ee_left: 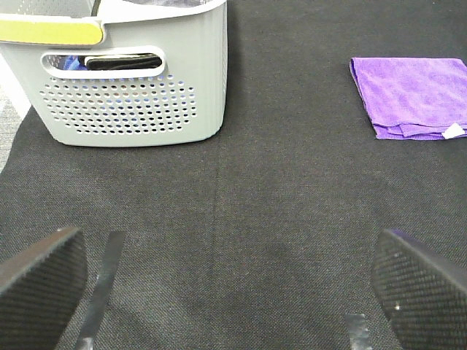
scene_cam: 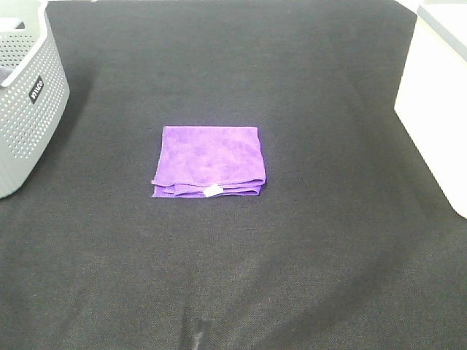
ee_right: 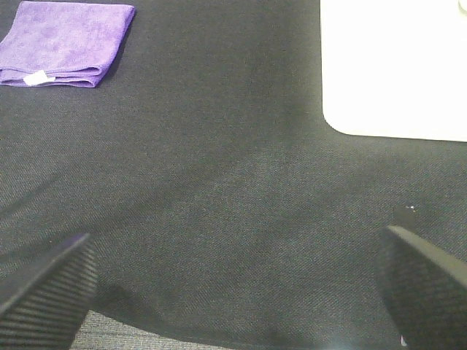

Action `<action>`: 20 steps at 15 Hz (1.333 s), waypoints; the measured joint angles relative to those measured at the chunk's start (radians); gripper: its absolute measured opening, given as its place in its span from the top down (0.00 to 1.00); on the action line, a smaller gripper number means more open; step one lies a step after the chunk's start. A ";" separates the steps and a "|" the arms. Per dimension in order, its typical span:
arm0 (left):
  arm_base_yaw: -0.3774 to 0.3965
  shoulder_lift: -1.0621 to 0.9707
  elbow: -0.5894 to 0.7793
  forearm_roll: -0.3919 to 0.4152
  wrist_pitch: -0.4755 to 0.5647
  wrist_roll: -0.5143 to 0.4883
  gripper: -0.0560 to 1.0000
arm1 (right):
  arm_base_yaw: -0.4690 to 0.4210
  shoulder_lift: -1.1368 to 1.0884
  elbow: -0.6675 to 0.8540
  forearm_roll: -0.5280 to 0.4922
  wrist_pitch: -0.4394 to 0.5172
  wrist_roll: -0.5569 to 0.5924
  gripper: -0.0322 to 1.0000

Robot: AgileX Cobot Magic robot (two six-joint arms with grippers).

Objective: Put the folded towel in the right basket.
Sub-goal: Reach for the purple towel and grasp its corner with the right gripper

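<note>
The left gripper (ee_left: 232, 290) is seen spread wide above the black cloth (ee_left: 277, 204), its two ribbed fingers (ee_left: 40, 286) set far apart, and nothing is held between them. The right gripper (ee_right: 233, 292) is likewise opened wide over the same cloth, and nothing is grasped by it either. The folded purple towel (scene_cam: 210, 162) is laid flat on the cloth, well ahead of both grippers and between them: from the left gripper it is found ahead and off to the right (ee_left: 412, 95), and from the right gripper ahead and off to the left (ee_right: 64, 42). It is touched by neither gripper. A small white label (scene_cam: 213, 191) is shown on the towel's layered edge, the edge turned toward the grippers. The white basket (scene_cam: 438, 109) is placed ahead of the right gripper and to its right (ee_right: 394, 65), well apart from the towel; its inside cannot be made out. A grey perforated basket (scene_cam: 29, 109) is stood ahead of the left gripper and to its left (ee_left: 139, 102), and something dark is glimpsed through its handle slot. Neither gripper is caught in the high view.
</note>
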 joint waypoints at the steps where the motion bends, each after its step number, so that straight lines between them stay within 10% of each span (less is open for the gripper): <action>1: 0.000 0.000 0.000 0.000 0.000 0.000 0.01 | 0.000 0.000 0.000 0.000 0.000 0.001 0.02; 20: 0.000 0.000 0.000 0.000 0.000 0.000 0.01 | 0.000 0.000 0.000 0.000 0.000 0.003 0.02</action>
